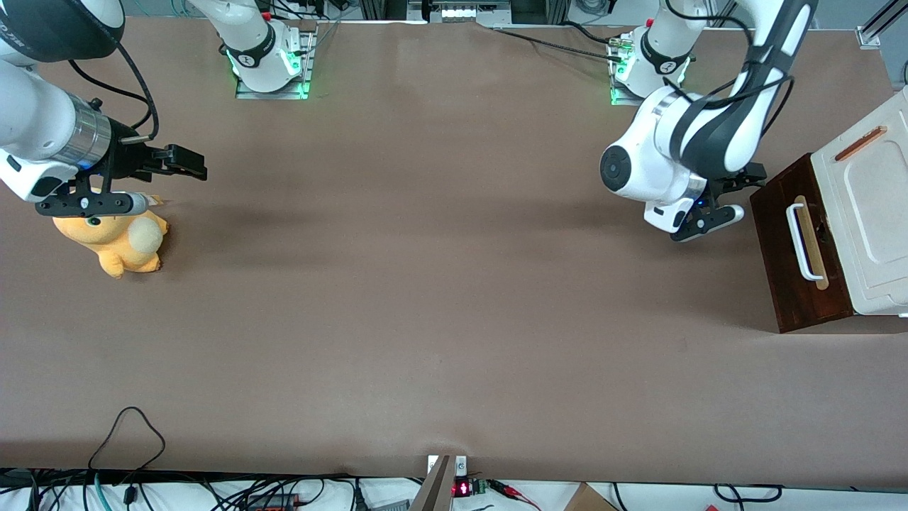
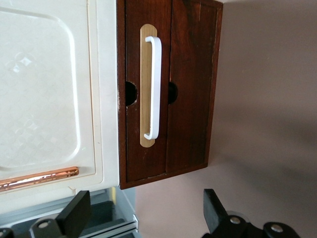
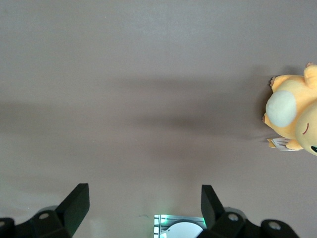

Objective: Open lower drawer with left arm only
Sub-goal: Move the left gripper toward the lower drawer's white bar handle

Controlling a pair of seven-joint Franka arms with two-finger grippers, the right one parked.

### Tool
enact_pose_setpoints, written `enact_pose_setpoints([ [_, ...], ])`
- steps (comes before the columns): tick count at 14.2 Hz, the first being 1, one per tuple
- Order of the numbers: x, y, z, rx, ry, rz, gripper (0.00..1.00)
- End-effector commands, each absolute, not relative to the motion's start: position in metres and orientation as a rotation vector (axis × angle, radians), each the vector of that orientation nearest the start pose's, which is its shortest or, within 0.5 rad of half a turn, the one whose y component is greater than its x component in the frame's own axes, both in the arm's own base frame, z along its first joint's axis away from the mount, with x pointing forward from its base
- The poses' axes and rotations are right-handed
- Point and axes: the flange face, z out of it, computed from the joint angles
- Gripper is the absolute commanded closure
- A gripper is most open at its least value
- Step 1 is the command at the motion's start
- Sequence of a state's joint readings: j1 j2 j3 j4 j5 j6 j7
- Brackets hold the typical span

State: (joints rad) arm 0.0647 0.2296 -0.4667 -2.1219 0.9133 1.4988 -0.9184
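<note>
The dark brown wooden upper drawer [image 2: 168, 89] carries a white bar handle [image 2: 154, 87] on a pale wood strip. The left arm's black gripper [image 2: 143, 215] hovers near its front, fingers [image 2: 74, 213] spread open, touching nothing.

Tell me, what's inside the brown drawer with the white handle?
Its inside is hidden. Only the two drawer fronts, white handle and two dark round holes show. The open left gripper hangs in front, apart from it.

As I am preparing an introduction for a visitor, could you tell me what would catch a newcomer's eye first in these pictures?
First, the dark upper drawer with its white handle, under the cream cabinet panel at the working arm's end of the table. The left arm hovers in front of it, its gripper open and clear of the handle. An orange plush toy lies toward the parked arm's end.
</note>
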Motion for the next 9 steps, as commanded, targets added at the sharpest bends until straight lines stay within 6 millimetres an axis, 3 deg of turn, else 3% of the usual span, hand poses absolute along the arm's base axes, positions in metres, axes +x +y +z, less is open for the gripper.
enact_pose_setpoints([
  [1,0.49,-0.106,0.317,-2.03,-0.117,0.13,0.0],
  [5,0.494,-0.102,0.309,-2.019,-0.028,0.138,0.0],
  [7,0.497,-0.094,0.286,-1.958,0.06,0.151,0.0],
  [9,0.501,-0.072,0.252,-1.866,0.145,0.157,0.0],
])
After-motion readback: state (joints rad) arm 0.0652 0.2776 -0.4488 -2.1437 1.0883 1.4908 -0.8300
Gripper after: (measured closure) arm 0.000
